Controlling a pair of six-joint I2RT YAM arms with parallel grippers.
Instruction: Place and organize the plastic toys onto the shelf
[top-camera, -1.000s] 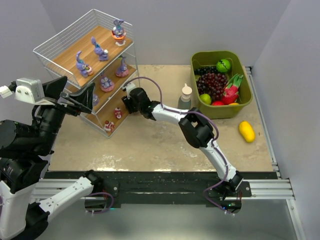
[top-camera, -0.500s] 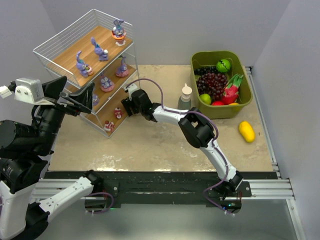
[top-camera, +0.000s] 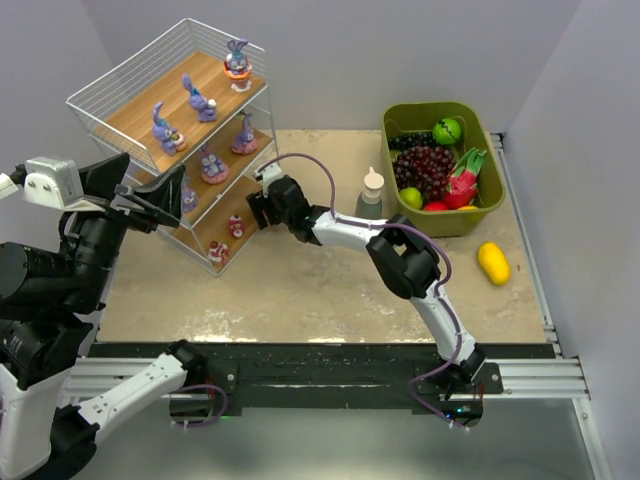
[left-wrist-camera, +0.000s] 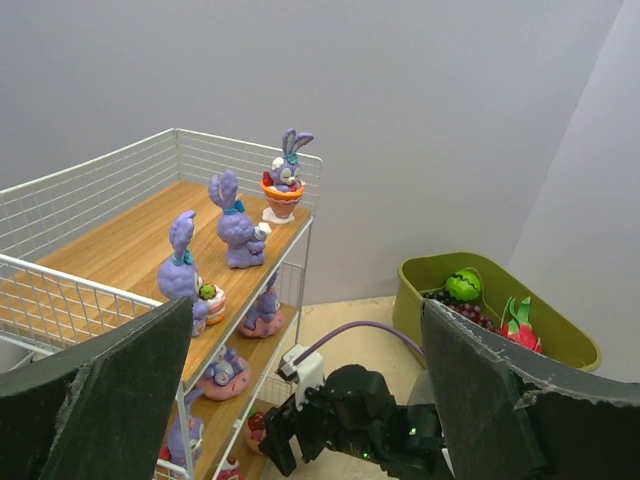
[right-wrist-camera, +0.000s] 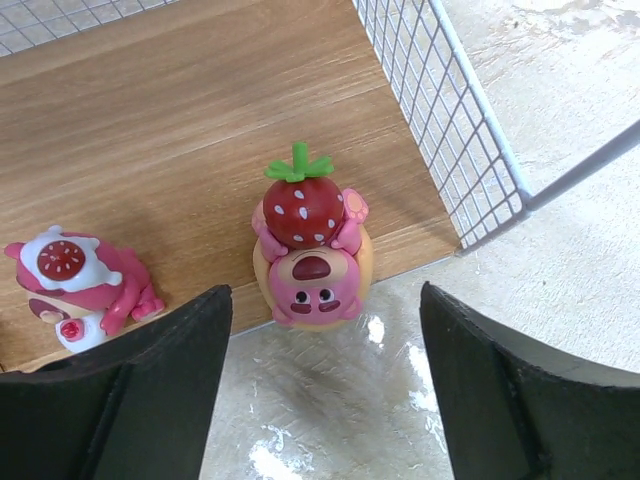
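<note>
The shelf (top-camera: 120, 90) stands at the far left, also in the left wrist view (left-wrist-camera: 100, 230). Purple bunnies (top-camera: 197, 98) stand on its top and middle boards. On the bottom board (right-wrist-camera: 180, 120) a pink bear toy holding a strawberry (right-wrist-camera: 312, 255) stands at the front edge, with a pink-and-white toy (right-wrist-camera: 80, 285) to its left. My right gripper (top-camera: 258, 212) is open and empty, low at the bottom board's front right, its jaws either side of the bear but short of it (right-wrist-camera: 322, 330). My left gripper (top-camera: 150, 195) is open and empty, raised beside the shelf (left-wrist-camera: 300, 330).
An olive-green bin (top-camera: 485, 200) with grapes, an apple and a dragon fruit sits at the back right. A small bottle (top-camera: 372, 192) stands left of it. A yellow lemon (top-camera: 493, 262) lies on the table at the right.
My right gripper has drawn back slightly to the right from the bottom board, and its elbow has shifted right. The left arm has barely moved.
</note>
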